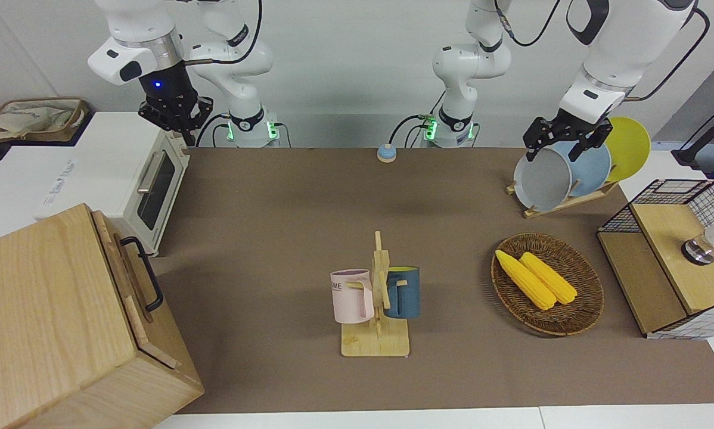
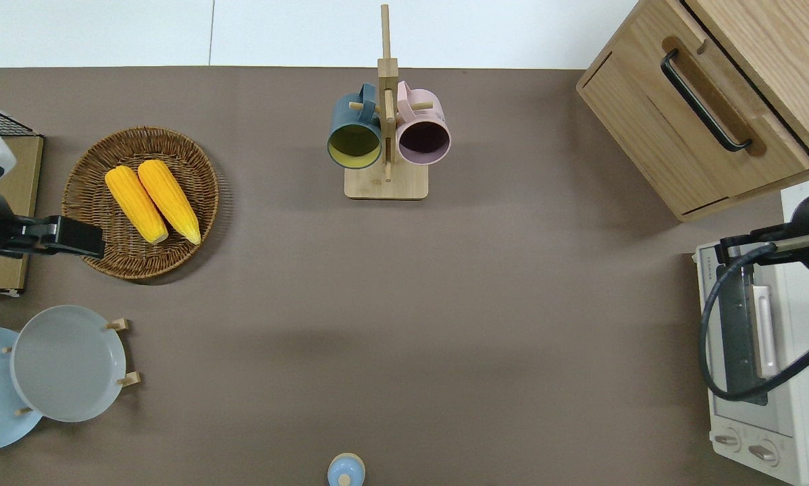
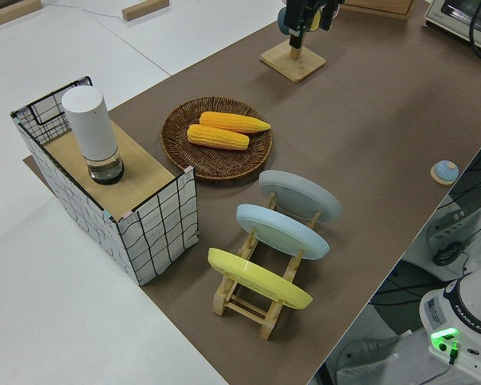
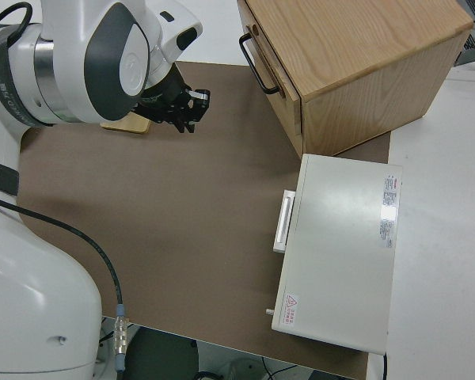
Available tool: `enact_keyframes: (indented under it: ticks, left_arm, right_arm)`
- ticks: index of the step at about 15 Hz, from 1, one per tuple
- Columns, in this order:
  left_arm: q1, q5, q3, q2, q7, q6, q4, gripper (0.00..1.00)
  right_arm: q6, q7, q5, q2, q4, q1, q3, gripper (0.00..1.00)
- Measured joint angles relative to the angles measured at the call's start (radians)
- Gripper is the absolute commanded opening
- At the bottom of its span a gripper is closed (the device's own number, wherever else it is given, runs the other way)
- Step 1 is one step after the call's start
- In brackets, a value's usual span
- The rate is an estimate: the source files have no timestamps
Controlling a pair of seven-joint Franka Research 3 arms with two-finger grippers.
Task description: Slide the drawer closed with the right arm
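The drawer [image 1: 132,280] sits pushed in, its front level with the front of the light-wood cabinet [image 1: 41,310]. Its black loop handle [image 1: 144,273] is free; it also shows in the overhead view [image 2: 705,101]. My right gripper [image 1: 179,128], under the wrist with the blue light, hangs in the air over the end of the white toaster oven [image 1: 124,179] nearest the cabinet, apart from the drawer. Its fingers look shut and hold nothing. It also shows in the right side view [image 4: 184,115]. My left arm is parked, its gripper [image 1: 562,143] open.
A mug rack [image 1: 376,304] with a pink and a blue mug stands mid-table. A wicker basket [image 1: 577,322] holds two corn cobs. A plate rack [image 1: 562,170], a wire-mesh box [image 1: 667,262] and a small blue bell [image 1: 387,153] are also on the table.
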Motion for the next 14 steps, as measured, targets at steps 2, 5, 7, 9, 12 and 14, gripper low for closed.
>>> enact_keyframes:
  ticks: [2, 5, 7, 9, 12, 14]
  left_arm:
    - [0.000, 0.000, 0.000, 0.000, 0.000, 0.000, 0.000, 0.99]
    - [0.000, 0.000, 0.000, 0.000, 0.000, 0.000, 0.000, 0.99]
    - [0.000, 0.000, 0.000, 0.000, 0.000, 0.000, 0.000, 0.99]
    - [0.000, 0.000, 0.000, 0.000, 0.000, 0.000, 0.000, 0.99]
    - [0.000, 0.000, 0.000, 0.000, 0.000, 0.000, 0.000, 0.99]
    - [0.000, 0.000, 0.000, 0.000, 0.000, 0.000, 0.000, 0.99]
  right_arm:
    - [0.000, 0.000, 0.000, 0.000, -0.006, 0.000, 0.000, 0.987]
    - [0.000, 0.000, 0.000, 0.004, -0.004, -0.001, 0.000, 0.987]
    - [0.000, -0.002, 0.000, 0.014, 0.010, -0.001, 0.002, 0.987]
    - [-0.005, -0.005, 0.000, 0.028, 0.031, 0.001, 0.006, 0.987]
    - [-0.009, -0.007, 0.000, 0.045, 0.048, 0.002, 0.009, 0.987]
    - [-0.010, -0.008, -0.001, 0.049, 0.050, 0.001, 0.008, 0.987]
